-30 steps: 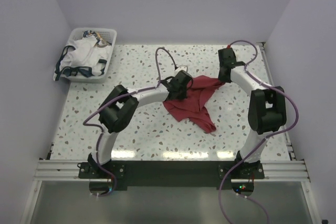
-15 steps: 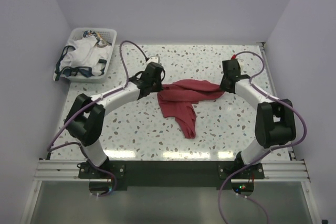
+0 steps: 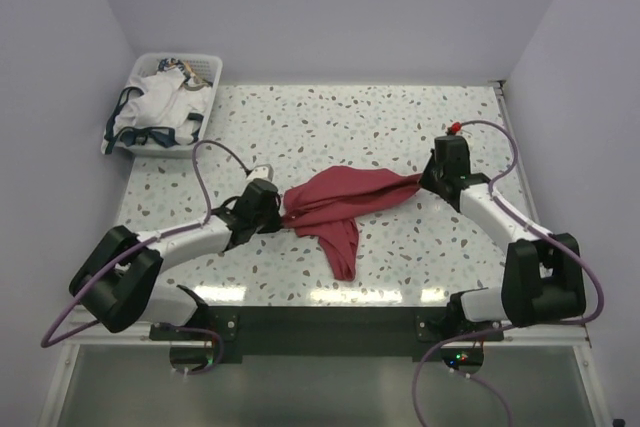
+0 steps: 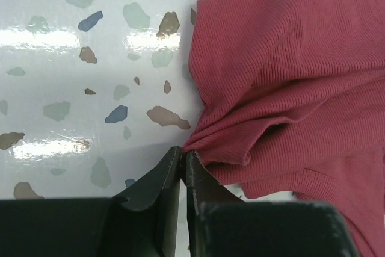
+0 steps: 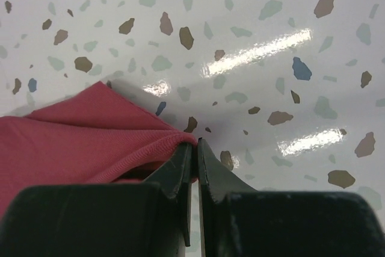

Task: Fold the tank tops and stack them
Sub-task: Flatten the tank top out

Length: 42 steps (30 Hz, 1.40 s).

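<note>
Dark red tank top [image 3: 340,202] lies bunched mid terrazzo table [image 3: 400,117], spanning between both arms. Right gripper [image 5: 195,144] is clamped on its hem corner. Left gripper [image 4: 183,153] has jaws a sliver apart at the opposite bunched edge, grip uncertain. White navy-trimmed tank top [image 3: 160,112] is heaped in the basket [image 3: 205,69], far-left corner.

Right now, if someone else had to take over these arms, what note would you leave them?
Left gripper: shut on the dark red tank top's left end.
Right gripper: shut on its right end.
The top lies stretched between them on the table; the white tank top sits bunched in the basket, far left.
Done: nothing folded. Left: fold both, then stack.
</note>
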Tool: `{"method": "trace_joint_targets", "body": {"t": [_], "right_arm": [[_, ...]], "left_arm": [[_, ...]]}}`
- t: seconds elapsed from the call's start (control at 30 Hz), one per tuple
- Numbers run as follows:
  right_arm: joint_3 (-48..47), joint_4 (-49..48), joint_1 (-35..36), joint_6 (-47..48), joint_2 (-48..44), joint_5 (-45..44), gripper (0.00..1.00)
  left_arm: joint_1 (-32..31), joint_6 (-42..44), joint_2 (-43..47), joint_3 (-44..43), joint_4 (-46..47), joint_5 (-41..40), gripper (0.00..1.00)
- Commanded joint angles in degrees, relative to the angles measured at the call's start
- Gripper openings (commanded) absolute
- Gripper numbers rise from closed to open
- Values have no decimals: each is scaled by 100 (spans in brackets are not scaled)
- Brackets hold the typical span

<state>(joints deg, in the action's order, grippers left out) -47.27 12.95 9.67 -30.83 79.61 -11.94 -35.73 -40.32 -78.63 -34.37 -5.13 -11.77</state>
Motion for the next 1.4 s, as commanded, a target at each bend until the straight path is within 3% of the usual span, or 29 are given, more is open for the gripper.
{"method": "trace_joint_targets", "body": {"t": [0.0, 0.23, 0.4, 0.6, 1.0, 1.37], "right_arm": [[191, -355, -27, -117, -393, 298, 0], [543, -425, 122, -72, -894, 633, 0], [569, -381, 333, -64, -948, 500, 0], [508, -302, 597, -64, -922, 193, 0], [455, -337, 764, -72, -737, 69, 0], [438, -372, 773, -37, -640, 131, 0]], "left_arm": [[13, -231, 225, 316, 889, 148, 15], [13, -100, 656, 326, 1084, 228, 33], [-31, -3, 796, 185, 900, 307, 35], [-496, -160, 955, -218, 295, -175, 35], [-1683, -1267, -283, -1168, -981, -1546, 32], [-1727, -1365, -846, -1546, -1157, -2110, 43]]}}
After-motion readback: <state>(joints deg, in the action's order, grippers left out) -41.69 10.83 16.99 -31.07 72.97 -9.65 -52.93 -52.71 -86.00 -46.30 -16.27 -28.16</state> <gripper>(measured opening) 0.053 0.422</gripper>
